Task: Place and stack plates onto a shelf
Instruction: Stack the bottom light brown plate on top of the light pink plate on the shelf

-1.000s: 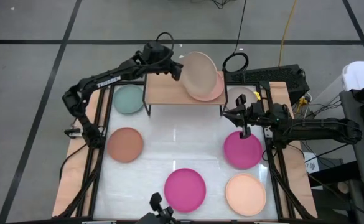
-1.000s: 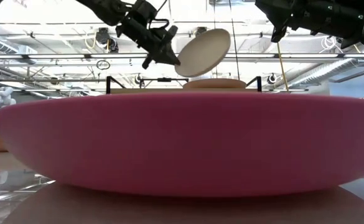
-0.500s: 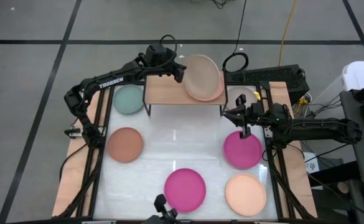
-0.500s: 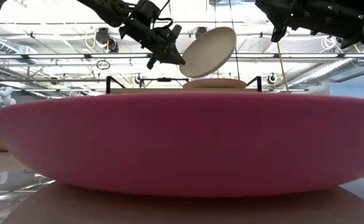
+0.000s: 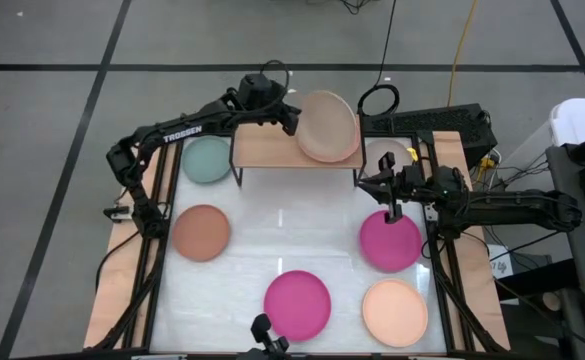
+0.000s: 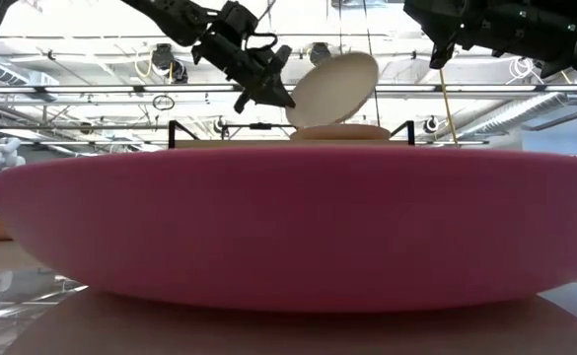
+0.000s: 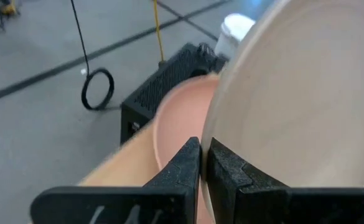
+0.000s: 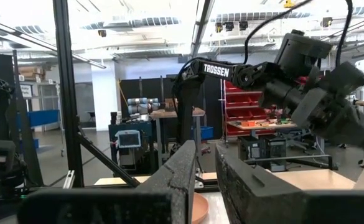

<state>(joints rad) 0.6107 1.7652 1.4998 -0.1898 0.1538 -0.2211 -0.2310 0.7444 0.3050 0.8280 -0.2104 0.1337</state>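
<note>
My left gripper (image 5: 290,115) is shut on a beige plate (image 5: 327,122) over the right half of the light-wood shelf (image 5: 267,150). A pink plate (image 5: 353,150) lies flat on the shelf under it, also seen in the low view (image 6: 339,131). My right gripper (image 5: 392,208) hangs above a magenta plate (image 5: 390,242) that rests flat on the table. It touches nothing, and its fingers (image 8: 185,168) are a narrow gap apart. My left gripper (image 7: 203,162) pinches the beige plate's rim (image 7: 214,134) on the plate's left side between its two fingers. It comes from the table's left, slanting down. The plate (image 6: 332,87) is tilted, held edge low and free edge raised. I cannot tell whether the low edge touches the pink plate.
Flat on the table lie a teal plate (image 5: 207,160), a terracotta plate (image 5: 202,232), a second magenta plate (image 5: 297,304) near the front and a peach plate (image 5: 395,312). Black frame rails (image 5: 167,200) run along both table sides. The shelf's left half is bare wood.
My left gripper has moved a little toward the table's right over the shelf, carrying the beige plate with it. The plate has tipped steeper, and its low edge has come down close to the pink plate. The right arm has kept still.
</note>
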